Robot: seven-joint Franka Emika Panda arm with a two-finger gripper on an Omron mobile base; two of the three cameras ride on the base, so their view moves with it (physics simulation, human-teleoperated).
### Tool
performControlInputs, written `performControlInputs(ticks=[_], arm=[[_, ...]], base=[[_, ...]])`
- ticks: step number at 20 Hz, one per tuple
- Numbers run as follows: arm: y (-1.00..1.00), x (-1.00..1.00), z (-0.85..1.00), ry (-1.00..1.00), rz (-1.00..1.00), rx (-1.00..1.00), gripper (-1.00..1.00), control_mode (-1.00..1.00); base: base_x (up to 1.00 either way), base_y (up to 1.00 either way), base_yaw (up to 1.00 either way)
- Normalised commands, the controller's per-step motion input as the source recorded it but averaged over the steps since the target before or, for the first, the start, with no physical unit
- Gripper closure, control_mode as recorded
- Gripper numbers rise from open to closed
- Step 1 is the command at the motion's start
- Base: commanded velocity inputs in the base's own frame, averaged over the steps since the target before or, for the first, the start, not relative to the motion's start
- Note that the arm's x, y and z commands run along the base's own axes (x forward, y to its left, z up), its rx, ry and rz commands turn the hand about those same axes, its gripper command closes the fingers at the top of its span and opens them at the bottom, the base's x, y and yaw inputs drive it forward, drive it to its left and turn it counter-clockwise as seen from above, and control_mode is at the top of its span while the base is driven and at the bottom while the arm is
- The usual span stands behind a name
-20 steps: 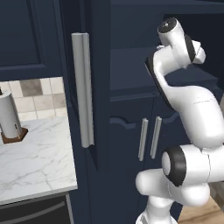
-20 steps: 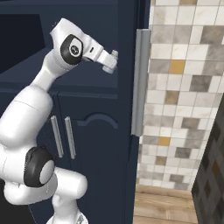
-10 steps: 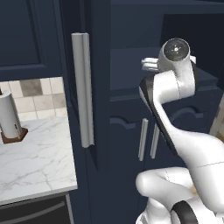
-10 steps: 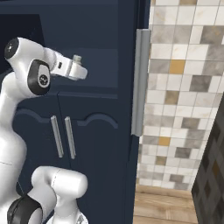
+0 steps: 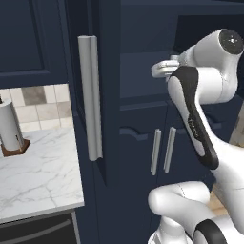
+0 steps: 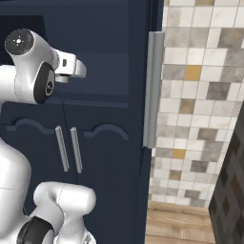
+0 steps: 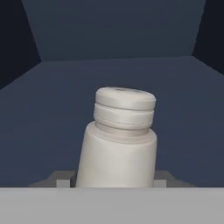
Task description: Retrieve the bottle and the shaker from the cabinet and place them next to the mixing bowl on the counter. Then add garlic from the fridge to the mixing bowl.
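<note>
Shaker [image 7: 120, 144] sits right in front of your hand camera: pale grey-white, matte, a rounded cylinder with a ribbed, flattened cap. It stands between the finger tips of the gripper [image 7: 114, 183], whose small grey pads [image 7: 61, 180] peek out on either side of its base. The jaws stand close against its sides, but you cannot tell from this angle whether they press on it or merely flank it.

Around the shaker you see the cabinet interior [image 7: 113, 39]: flat navy floor, navy back wall, darker side walls angling in. The floor to either side of the shaker is bare.

From the base cameras, your hand [image 5: 164, 69] reaches into the dark upper opening of the navy cabinet front [image 6: 102, 102]. Below it are two arched doors with a pair of slim grey vertical handles [image 5: 162, 150]. A long pale grey bar handle [image 5: 90, 97] runs down the tall navy panel at left.

Further left lies the countertop [image 5: 43, 176], white marble with faint grey veins, its edge butting the navy panel. A white paper-towel roll [image 5: 9, 126] stands upright on a brown base by the tiled backsplash.

On the right side you have a mottled tile wall [image 6: 205, 95] and wood flooring [image 6: 186, 224].
</note>
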Motion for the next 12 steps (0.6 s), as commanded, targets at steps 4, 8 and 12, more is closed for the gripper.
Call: performControlInputs(ticks=[4,8,12], arm=[[0.28,-0.97,-0.03,0.01,0.07,0.0,1.0,-1.0],[0.06,-1.0,-0.01,-0.07,0.0,0.0,1.0,-1.0],[0.0,-0.91,-0.07,-0.16,0.0,0.0,1.0,-1.0]], base=[[0.0,0.0,0.0],[0.0,0.0,0.0],[0.0,0.0,0.0]])
